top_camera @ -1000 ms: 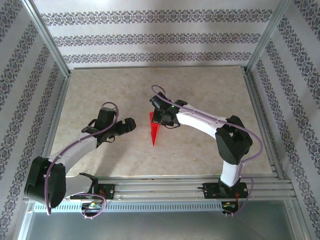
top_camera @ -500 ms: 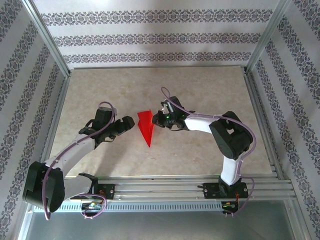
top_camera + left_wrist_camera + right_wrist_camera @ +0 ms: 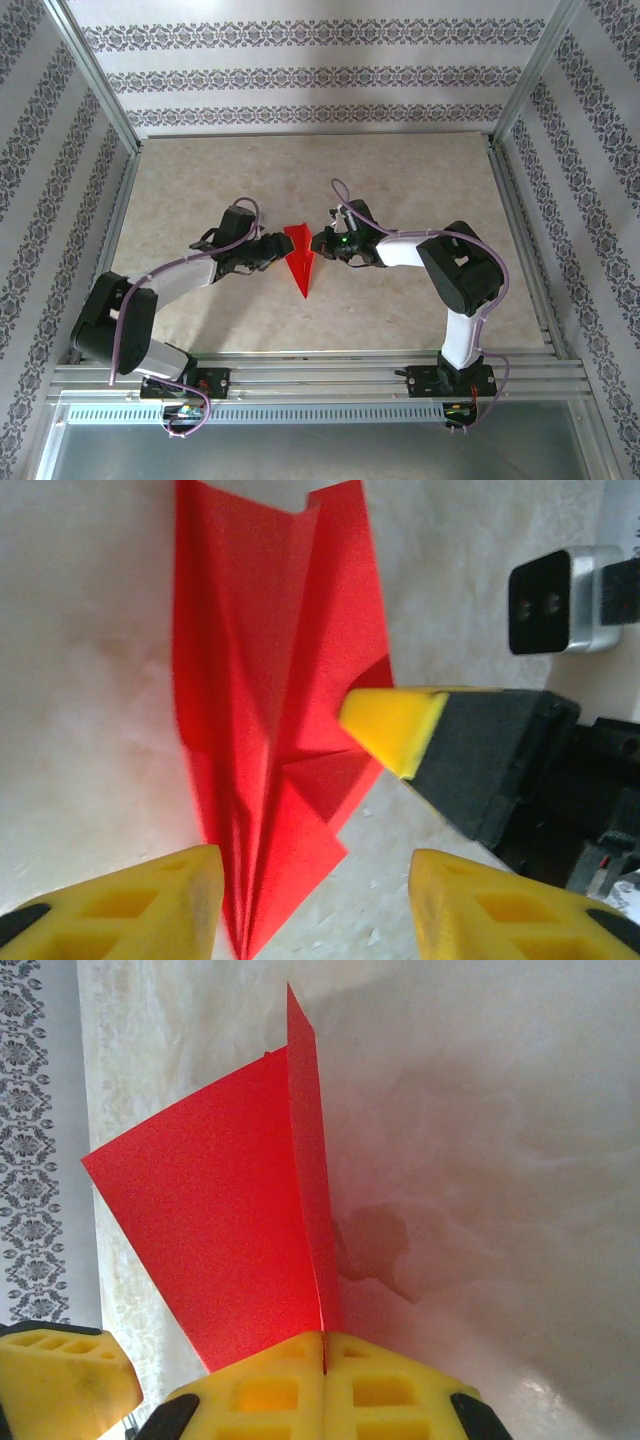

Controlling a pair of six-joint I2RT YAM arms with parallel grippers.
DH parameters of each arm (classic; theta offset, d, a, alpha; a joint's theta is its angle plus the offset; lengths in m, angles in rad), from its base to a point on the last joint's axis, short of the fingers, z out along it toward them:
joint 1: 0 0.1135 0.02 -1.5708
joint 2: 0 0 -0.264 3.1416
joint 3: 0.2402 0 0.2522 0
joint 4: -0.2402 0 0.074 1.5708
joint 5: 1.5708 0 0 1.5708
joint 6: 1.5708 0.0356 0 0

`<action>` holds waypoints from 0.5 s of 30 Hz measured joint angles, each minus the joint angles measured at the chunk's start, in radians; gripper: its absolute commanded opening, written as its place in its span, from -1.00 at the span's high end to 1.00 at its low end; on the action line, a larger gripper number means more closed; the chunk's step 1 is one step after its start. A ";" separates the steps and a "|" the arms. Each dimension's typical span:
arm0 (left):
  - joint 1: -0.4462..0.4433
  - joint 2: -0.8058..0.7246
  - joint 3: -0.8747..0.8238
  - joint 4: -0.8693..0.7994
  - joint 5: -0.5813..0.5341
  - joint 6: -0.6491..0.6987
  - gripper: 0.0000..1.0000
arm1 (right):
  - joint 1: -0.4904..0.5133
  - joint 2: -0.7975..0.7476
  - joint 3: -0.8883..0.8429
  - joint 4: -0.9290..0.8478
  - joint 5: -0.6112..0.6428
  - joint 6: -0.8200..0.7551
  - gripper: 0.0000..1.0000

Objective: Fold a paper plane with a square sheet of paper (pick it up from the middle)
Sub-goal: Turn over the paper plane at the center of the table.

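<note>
We judge the task to be at a late folding stage: the red sheet already has the form of the paper plane [image 3: 299, 262], a narrow pointed dart lying near the middle of the table [image 3: 200, 180], between the two arms. The right gripper [image 3: 325, 1360] is fully closed on the plane. In the right wrist view its yellow fingers meet with the thin upright centre fold pinched between them, and one wing panel spreads flat to the left of that fold. The left gripper [image 3: 315, 895] is partly open and grips nothing. In the left wrist view the narrow end of the plane lies between its two yellow fingers, close to the left-hand one, and we cannot tell whether either finger touches the paper. The same view shows one yellow fingertip [image 3: 392, 725] of the right gripper pressing on the paper near its right edge. The paper is thin, matte and bright red, with several long creases converging toward the narrow end and layered flaps that overlap near the middle. Its wide end shows a small notch where the layers meet. The table is smooth, pale and marble-patterned, so we expect little friction under the sheet. We judge that the next move calls for the left gripper to close on, or press down, the free flap while the right gripper anchors the centre fold. Thin paper buckles easily, so contact should be light and run along the existing crease
</note>
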 measured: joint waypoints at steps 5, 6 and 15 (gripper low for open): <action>-0.006 0.091 0.038 0.039 0.006 -0.006 0.03 | 0.000 0.002 -0.002 0.018 -0.003 0.003 0.93; -0.007 0.106 0.043 0.040 0.006 -0.006 0.02 | 0.000 0.003 -0.003 0.019 -0.003 0.005 0.93; -0.019 0.193 0.084 0.041 -0.006 -0.005 -0.17 | -0.013 0.010 -0.018 0.025 -0.008 0.006 0.83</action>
